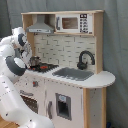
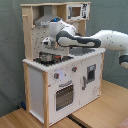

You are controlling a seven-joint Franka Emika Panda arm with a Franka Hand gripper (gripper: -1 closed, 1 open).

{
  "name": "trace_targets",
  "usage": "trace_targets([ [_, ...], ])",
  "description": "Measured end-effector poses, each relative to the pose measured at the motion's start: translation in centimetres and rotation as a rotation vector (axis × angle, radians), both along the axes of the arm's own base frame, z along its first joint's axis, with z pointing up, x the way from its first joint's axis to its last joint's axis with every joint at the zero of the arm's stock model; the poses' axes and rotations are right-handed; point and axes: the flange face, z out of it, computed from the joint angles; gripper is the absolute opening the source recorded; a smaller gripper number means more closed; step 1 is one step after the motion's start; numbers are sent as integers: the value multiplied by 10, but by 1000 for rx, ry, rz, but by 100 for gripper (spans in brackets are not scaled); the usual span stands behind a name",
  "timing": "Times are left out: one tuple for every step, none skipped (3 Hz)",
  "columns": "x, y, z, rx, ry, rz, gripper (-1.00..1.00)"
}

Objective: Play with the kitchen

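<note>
The white arm (image 2: pixel 95 39) reaches in from the second exterior view's right, stretched nearly level, its wrist bent downward. In the first exterior view it rises from the lower left in a curve of bulky joints. The gripper (image 2: pixel 47 46) points down, hanging low.

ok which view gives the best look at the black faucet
The first exterior view: the black faucet stands clear in its full curve over the sink, against the tiled back wall. In the second exterior view the robot arm crosses in front of that part of the kitchen, so the faucet cannot be made out.
</note>
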Motion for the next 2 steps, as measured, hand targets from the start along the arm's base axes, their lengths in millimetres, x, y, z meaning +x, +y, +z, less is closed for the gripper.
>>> trace_targets([
  [0, -17, 15, -23, 48, 36, -100],
  [-5, -41, 37, -44, 99, 34, -100],
])
